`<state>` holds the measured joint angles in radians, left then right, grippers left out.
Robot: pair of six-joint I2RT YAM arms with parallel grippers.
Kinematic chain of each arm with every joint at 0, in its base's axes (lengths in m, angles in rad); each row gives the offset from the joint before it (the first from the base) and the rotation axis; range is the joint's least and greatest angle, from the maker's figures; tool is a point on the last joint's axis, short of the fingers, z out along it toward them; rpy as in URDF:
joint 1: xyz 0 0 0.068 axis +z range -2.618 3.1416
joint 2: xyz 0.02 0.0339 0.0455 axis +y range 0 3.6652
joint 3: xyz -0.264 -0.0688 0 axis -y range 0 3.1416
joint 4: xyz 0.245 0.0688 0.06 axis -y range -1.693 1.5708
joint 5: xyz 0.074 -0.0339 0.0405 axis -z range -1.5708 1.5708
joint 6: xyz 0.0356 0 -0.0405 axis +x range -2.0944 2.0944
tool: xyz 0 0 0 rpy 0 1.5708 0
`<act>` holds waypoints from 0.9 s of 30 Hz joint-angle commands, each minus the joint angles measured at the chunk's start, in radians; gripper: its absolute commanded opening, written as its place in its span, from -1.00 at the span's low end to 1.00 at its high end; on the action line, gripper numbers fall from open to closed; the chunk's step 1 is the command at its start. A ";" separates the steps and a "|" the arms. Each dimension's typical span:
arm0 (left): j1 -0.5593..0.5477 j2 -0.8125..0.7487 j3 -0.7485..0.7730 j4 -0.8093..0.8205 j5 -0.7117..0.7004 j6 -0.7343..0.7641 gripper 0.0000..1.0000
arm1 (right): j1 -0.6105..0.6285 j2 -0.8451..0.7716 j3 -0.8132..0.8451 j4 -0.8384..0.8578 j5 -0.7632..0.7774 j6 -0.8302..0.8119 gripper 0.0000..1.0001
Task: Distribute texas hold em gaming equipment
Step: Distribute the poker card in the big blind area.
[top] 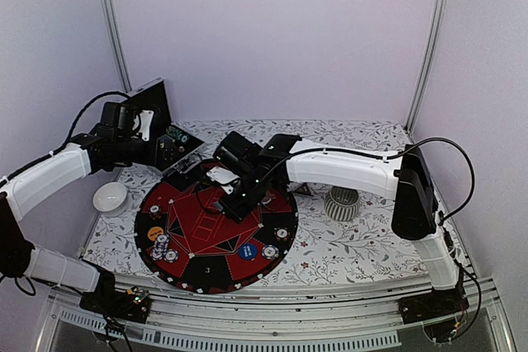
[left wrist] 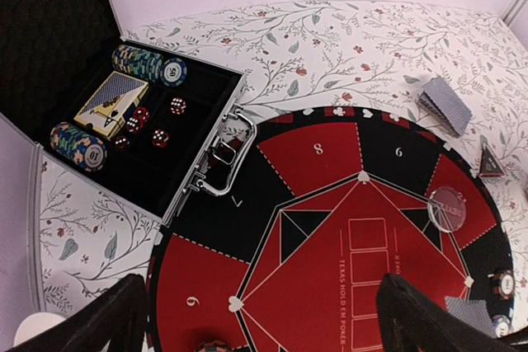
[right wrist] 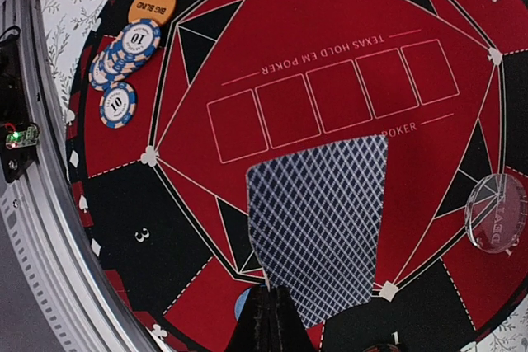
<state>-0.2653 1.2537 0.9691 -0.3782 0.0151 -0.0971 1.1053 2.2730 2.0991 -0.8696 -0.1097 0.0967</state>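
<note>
Right wrist view showed the right gripper point(right wrist: 266, 319) clamped on the edge of a playing card point(right wrist: 318, 228) jutting ahead of its jaws over the mat point(right wrist: 330, 6); that thin pinch might let it slip. The left gripper point(left wrist: 264, 315) gaped empty.

A lab test booth: plain lilac walls point(top: 272, 39) and aluminium posts point(top: 113, 22)

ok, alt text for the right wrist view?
The right gripper pinches a grey-blue-backed playing card by one edge above the red-and-black poker mat. Blue-and-white chips and an orange Big Blind disc lie at upper left, a clear disc at the right edge.
</note>
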 commanded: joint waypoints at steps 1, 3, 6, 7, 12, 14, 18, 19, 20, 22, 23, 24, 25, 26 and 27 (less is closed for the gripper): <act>0.010 -0.019 -0.009 0.013 0.010 0.010 0.96 | 0.001 0.035 -0.009 -0.010 -0.009 0.046 -0.97; 0.010 -0.017 -0.009 0.013 0.012 0.010 0.96 | 0.004 0.041 -0.026 -0.003 -0.013 0.056 -0.96; 0.010 -0.017 -0.009 0.012 0.010 0.011 0.96 | 0.005 0.060 -0.057 -0.013 0.018 0.060 -0.97; 0.010 -0.017 -0.010 0.011 0.010 0.011 0.96 | 0.005 0.065 -0.062 -0.019 0.025 0.059 -0.97; 0.010 -0.010 -0.008 0.011 0.011 0.011 0.96 | 0.008 0.066 -0.065 -0.023 0.023 0.056 -0.96; 0.011 -0.010 -0.009 0.012 0.011 0.010 0.96 | 0.008 0.066 -0.065 -0.018 0.016 0.062 -0.96; 0.009 -0.010 -0.010 0.012 0.008 0.012 0.96 | 0.012 0.100 -0.067 -0.014 -0.003 0.080 -0.96; 0.010 -0.008 -0.010 0.012 0.007 0.011 0.96 | 0.015 0.099 -0.063 -0.009 -0.012 0.079 -0.96; 0.009 -0.008 -0.010 0.011 0.008 0.011 0.96 | 0.019 0.095 -0.057 0.002 -0.024 0.075 -0.96; 0.010 -0.007 -0.009 0.012 0.009 0.011 0.96 | 0.026 0.094 -0.033 0.020 -0.053 0.062 -0.96; 0.011 -0.007 -0.009 0.012 0.010 0.011 0.96 | 0.028 0.096 -0.021 0.026 -0.074 0.062 -0.96; 0.009 -0.007 -0.009 0.010 0.010 0.012 0.96 | 0.029 0.099 -0.014 0.032 -0.092 0.062 -0.96; 0.010 -0.008 -0.009 0.010 0.009 0.012 0.96 | 0.032 0.102 -0.011 0.040 -0.101 0.064 -0.96; 0.011 -0.009 -0.009 0.010 0.008 0.013 0.96 | 0.035 0.104 -0.012 0.050 -0.115 0.060 -0.96; 0.010 -0.010 -0.009 0.010 0.007 0.013 0.96 | 0.041 0.105 -0.011 0.058 -0.122 0.043 -0.96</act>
<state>-0.2653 1.2507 0.9691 -0.3782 0.0158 -0.0967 1.1248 2.3600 2.0529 -0.8635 -0.1654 0.1600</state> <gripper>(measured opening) 0.982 0.020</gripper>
